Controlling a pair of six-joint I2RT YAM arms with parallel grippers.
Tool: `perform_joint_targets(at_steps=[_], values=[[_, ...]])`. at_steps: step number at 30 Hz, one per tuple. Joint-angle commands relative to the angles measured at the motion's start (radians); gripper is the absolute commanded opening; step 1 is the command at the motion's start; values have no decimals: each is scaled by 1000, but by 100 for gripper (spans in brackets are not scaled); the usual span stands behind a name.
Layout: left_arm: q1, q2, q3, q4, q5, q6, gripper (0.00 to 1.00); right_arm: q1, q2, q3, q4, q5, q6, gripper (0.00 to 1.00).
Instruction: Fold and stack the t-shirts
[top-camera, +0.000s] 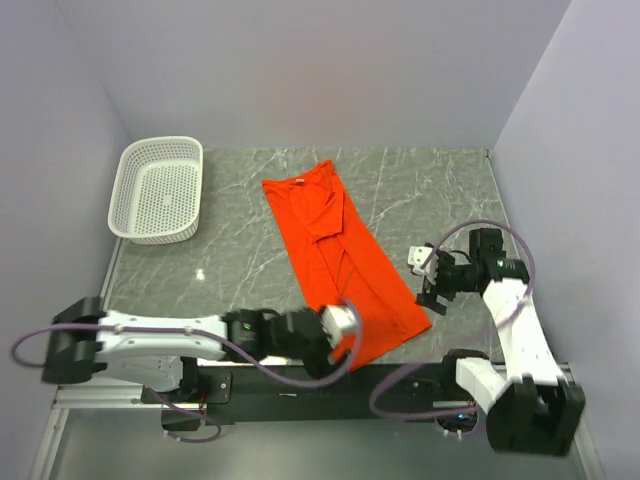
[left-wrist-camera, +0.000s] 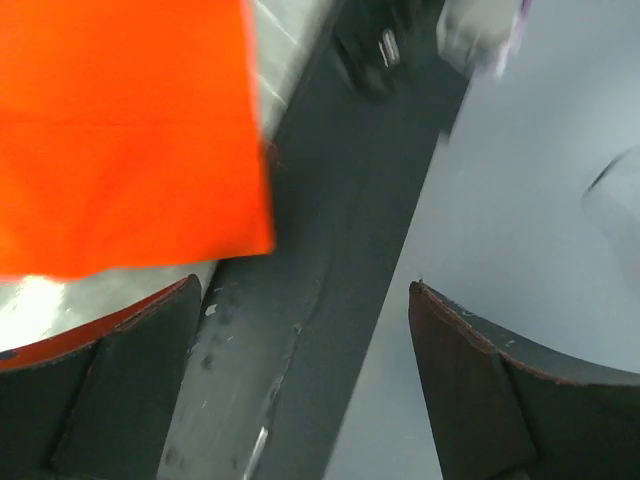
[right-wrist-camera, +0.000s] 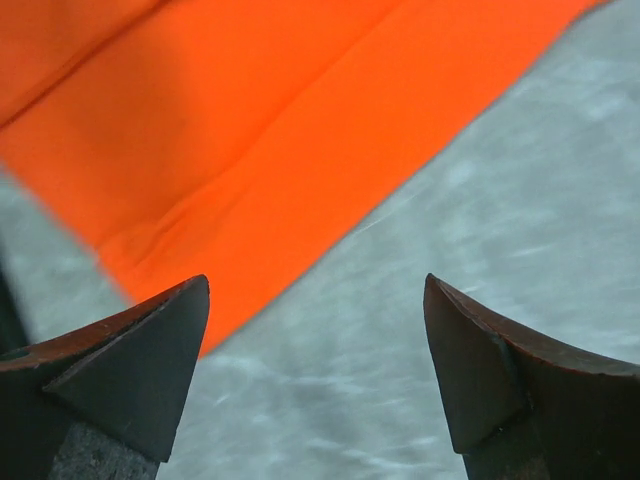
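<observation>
- While the t-shirt (top-camera: 340, 255) lies as a long strip mid-frame, the left gripper (left-wrist-camera: 305, 295) spreads its fingers wide, empty, at the shirt's lower edge.
- Beside the lower-right corner, the right gripper (right-wrist-camera: 317, 288) is also wide and empty.

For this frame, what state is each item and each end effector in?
t-shirt: folded lengthwise into a narrow strip, lying flat on the table.
white perforated basket: upright, nothing inside.
left end effector: open, holding nothing, at the t-shirt's near end.
right end effector: open, holding nothing, beside the t-shirt's edge.
</observation>
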Motion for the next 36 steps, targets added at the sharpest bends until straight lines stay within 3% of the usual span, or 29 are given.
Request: perform_joint_targets(at_steps=[1, 6, 11, 17, 20, 21, 24, 28, 36], values=[[-127, 146, 58, 44, -250, 215, 88, -131, 154, 45, -355, -161, -471, 91], [-201, 354, 138, 86, -331, 291, 81, -172, 283, 85, -504, -123, -602, 82], [-215, 468, 188, 84, -413, 300, 76, -175, 287, 53, -469, -101, -603, 81], [-215, 579, 239, 45, -460, 301, 60, -175, 302, 42, -459, -92, -592, 80], [-215, 631, 263, 15, -500, 289, 44, -174, 305, 45, -455, -81, -586, 80], [-215, 649, 274, -15, -531, 279, 29, -174, 305, 42, -449, -75, -589, 80], [-215, 639, 287, -37, -537, 268, 12, -174, 290, 21, -421, -28, -592, 80], [-215, 562, 232, 20, -470, 274, 1, -151, 262, -39, -368, 70, -660, 80], [-212, 533, 176, 58, -393, 237, 1, 74, 228, -211, -88, 192, -519, 75]])
